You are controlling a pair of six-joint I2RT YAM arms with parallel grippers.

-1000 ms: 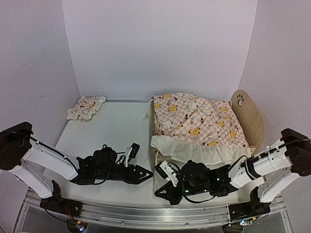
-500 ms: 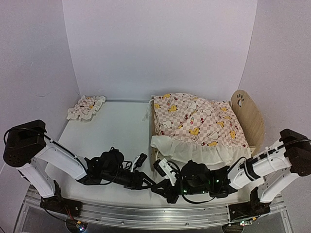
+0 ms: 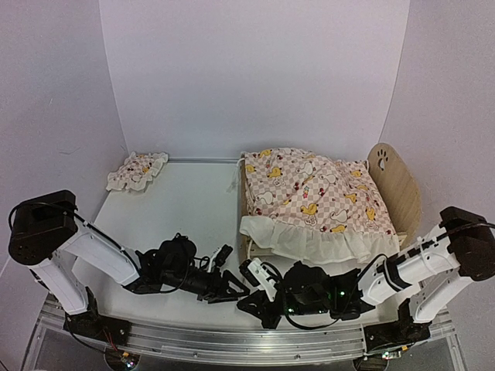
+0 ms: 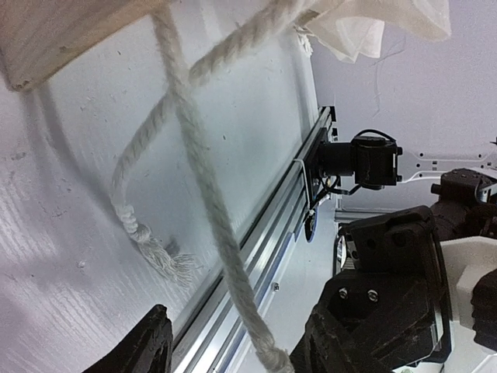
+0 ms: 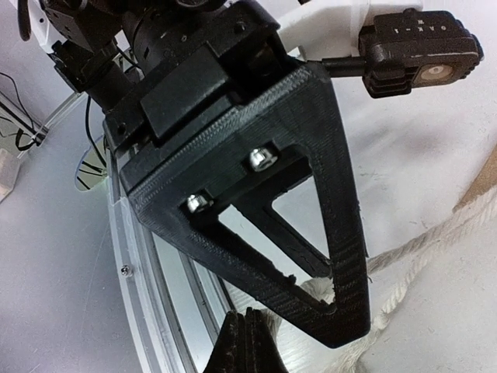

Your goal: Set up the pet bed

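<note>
Pet bed (image 3: pixel 394 182) stood at 2 o'clock on the table (image 3: pixel 186 209). Left gripper (image 4: pixel 237 338) stood half open astride a white rope (image 4: pixel 194 155), gripping nothing. Right gripper (image 5: pixel 245 342) was fully closed, hold unclear. Camera (image 5: pixel 419 50) lettering was illegible.

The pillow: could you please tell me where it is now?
Top view: the pillow lies at the far left corner of the table, well left of the pet bed.

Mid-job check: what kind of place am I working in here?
Likely a lab or data-collection booth, not a home: plain white flat walls, white table, and an aluminium mounting rail along its near edge.
</note>
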